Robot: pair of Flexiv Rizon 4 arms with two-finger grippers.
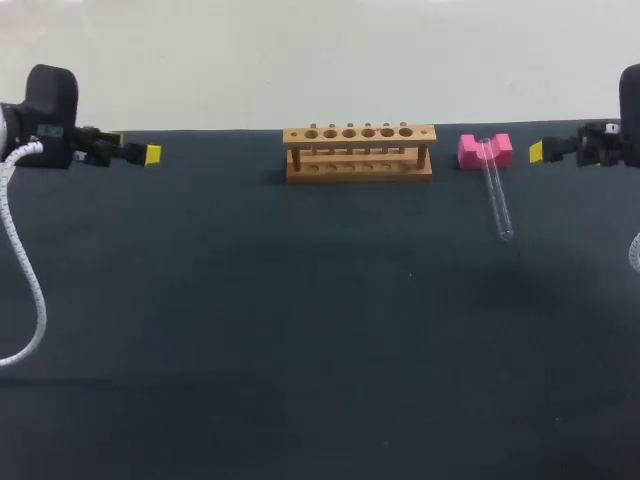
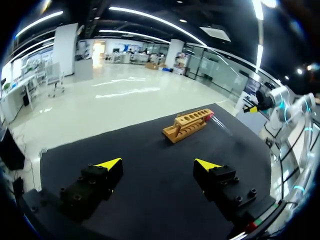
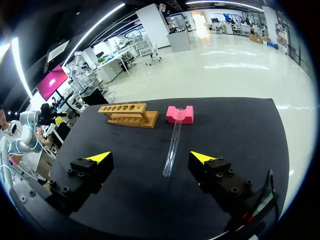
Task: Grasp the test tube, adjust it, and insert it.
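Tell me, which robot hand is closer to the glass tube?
The right gripper: the test tube lies just ahead of it, one end resting on the pink block. The left gripper is at the opposite side, beyond the wooden rack.

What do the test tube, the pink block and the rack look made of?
Test tube: see-through with faint highlights, glass or clear plastic, can't tell which. Pink block: matte, evenly bright pink, probably foam or plastic. Rack: light brown, smooth, looks like wood.
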